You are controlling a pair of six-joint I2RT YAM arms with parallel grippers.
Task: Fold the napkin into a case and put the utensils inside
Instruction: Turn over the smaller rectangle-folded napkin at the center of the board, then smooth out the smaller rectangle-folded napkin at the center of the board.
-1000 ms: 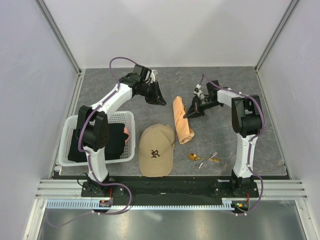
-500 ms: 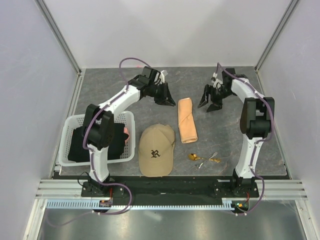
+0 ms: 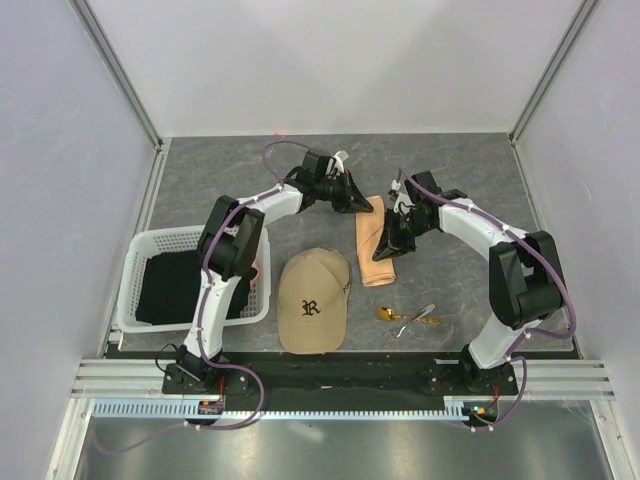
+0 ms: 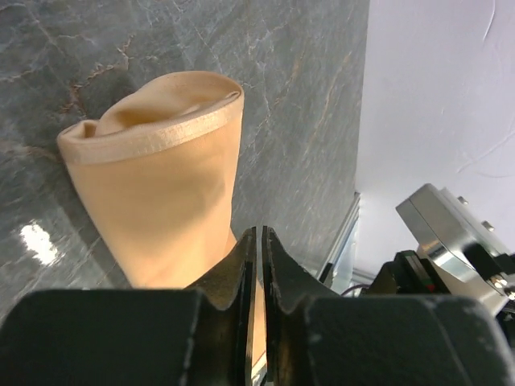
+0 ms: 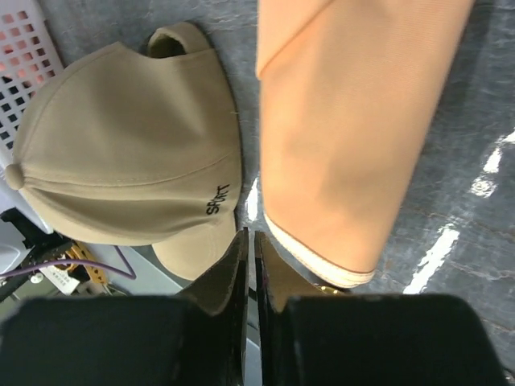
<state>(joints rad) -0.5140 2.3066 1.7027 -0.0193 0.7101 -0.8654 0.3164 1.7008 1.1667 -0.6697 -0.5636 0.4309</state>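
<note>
Ahead of the closed left gripper [image 4: 257, 235] and closed right gripper [image 5: 250, 236], napkin [image 4: 161, 193] folding is judged underway; utensils [image 3: 408, 318] must be fetched next.

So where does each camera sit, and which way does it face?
Top external: above, behind the bases, looking down at the table; both arms show.
Left wrist: on the left arm, facing the open end of the napkin; left gripper shows.
Right wrist: on the right arm, facing napkin and cap; right gripper shows.
All three share the napkin.
</note>
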